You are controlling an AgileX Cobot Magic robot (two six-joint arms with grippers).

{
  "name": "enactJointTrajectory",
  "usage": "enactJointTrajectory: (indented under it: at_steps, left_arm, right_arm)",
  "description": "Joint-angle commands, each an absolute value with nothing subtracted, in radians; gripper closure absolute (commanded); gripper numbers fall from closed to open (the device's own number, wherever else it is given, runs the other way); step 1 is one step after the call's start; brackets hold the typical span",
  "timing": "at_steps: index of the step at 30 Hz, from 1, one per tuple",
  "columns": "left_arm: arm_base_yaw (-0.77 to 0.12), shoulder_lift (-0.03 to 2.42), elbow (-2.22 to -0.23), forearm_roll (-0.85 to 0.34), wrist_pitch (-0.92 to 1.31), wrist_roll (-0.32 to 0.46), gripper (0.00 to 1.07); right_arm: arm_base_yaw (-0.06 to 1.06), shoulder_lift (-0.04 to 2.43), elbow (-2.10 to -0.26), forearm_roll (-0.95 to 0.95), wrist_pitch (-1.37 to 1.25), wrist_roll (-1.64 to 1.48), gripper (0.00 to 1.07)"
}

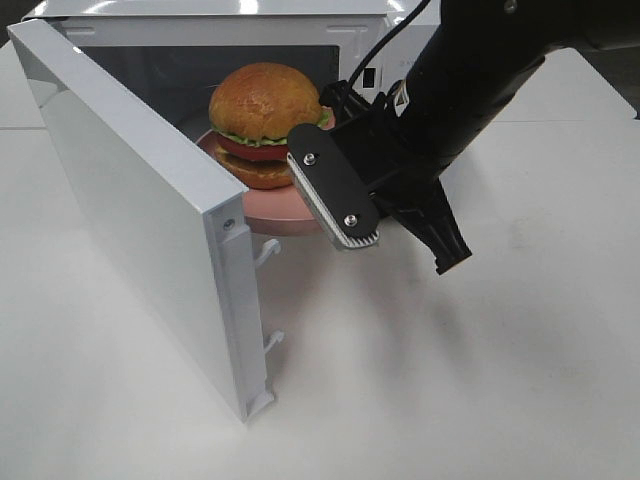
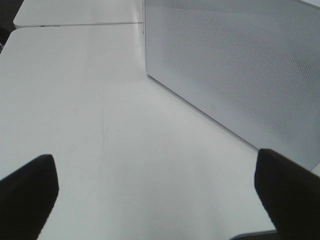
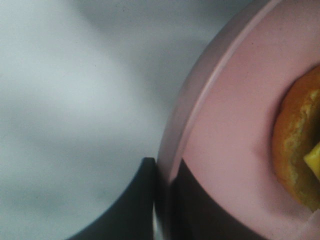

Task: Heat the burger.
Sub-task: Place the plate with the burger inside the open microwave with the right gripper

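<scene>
The burger [image 1: 265, 110] sits on a pink plate [image 1: 272, 218] right at the mouth of the white microwave [image 1: 200, 22], whose door [image 1: 130, 190] stands swung wide. The right fingers [image 3: 142, 200] are pinched nearly closed on the plate's near rim. The left fingers [image 2: 30, 190] are spread wide with nothing between them, above the bare bench [image 1: 450, 380] beside the door's outer face.

high camera over microwave door [image 1: 130, 190] and plate [image 1: 275, 215]; left wrist high by door, right wrist tight on plate rim

No writing, label or number is legible anywhere.
</scene>
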State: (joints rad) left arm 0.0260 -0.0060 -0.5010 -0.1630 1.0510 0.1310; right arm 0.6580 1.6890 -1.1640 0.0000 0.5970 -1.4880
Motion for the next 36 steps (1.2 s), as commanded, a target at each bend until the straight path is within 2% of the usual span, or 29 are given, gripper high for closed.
enactJointTrajectory:
  at_steps: [1,36]
  left_arm:
    - [0.022,-0.016,-0.497,-0.173,1.037,0.131,0.07]
    - [0.022,-0.016,-0.497,-0.173,1.037,0.131,0.07]
  right_arm:
    - [0.66,1.699,-1.203,-0.008,0.556,-1.479,1.07]
    - [0.66,2.04,-1.609,-0.113,0.594,-1.27,1.07]
